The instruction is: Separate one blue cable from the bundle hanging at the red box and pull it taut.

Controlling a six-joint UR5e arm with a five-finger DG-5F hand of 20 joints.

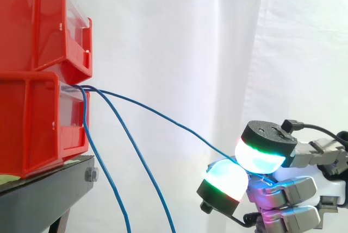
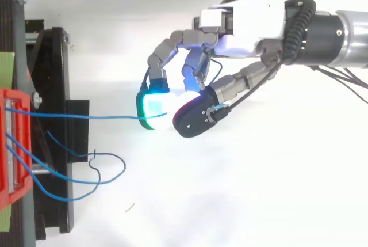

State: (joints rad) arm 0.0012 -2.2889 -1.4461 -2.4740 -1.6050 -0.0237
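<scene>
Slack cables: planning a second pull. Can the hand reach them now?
Probably not yet: the hand is pinching the taut cable; otherwise open air leaves the slack cables free.

A black surface [image 1: 54,189] holds up the red bins. The lower red bin [image 1: 32,124] sits right on it, with its front close to the edge of the surface. The upper red bin [image 1: 32,21] sits on top of the lower one and does not touch the surface itself. A bit of green tape [image 1: 6,179] is stuck on the surface, just under the bottom of the lower bin. A silver bolt [image 1: 91,175] sticks out of the surface's front edge. Seen from above, the surface is made of black bars and plates, with the bins at its left side.
</scene>
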